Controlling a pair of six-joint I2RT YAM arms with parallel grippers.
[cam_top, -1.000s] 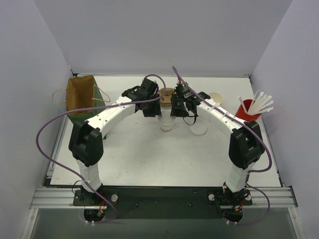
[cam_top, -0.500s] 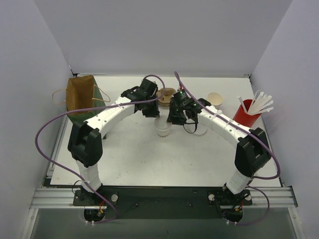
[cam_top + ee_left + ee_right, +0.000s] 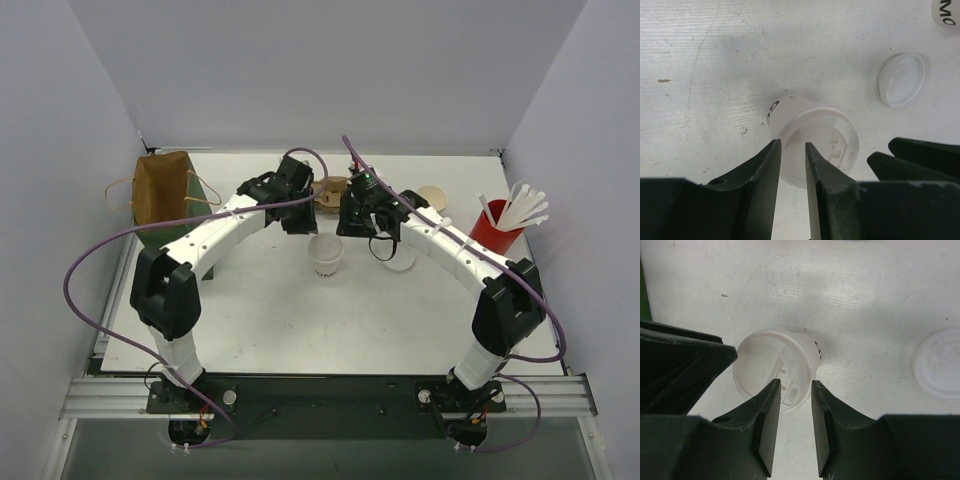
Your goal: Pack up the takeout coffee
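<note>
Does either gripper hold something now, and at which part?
Nothing is held. The left gripper and the right gripper hover over the takeout coffee, jaws slightly apart and empty.

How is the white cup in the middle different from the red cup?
The white cup has a lid on; the red cup is open, with white straws sticking out. The white cup sits in the middle; the red cup stands by the right edge. Both stand upright on the table.

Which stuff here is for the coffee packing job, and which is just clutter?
Job: lidded white cup; paper bag, likely the destination.
Clutter: loose lid; red cup of straws; open tan-lined cup.
</note>
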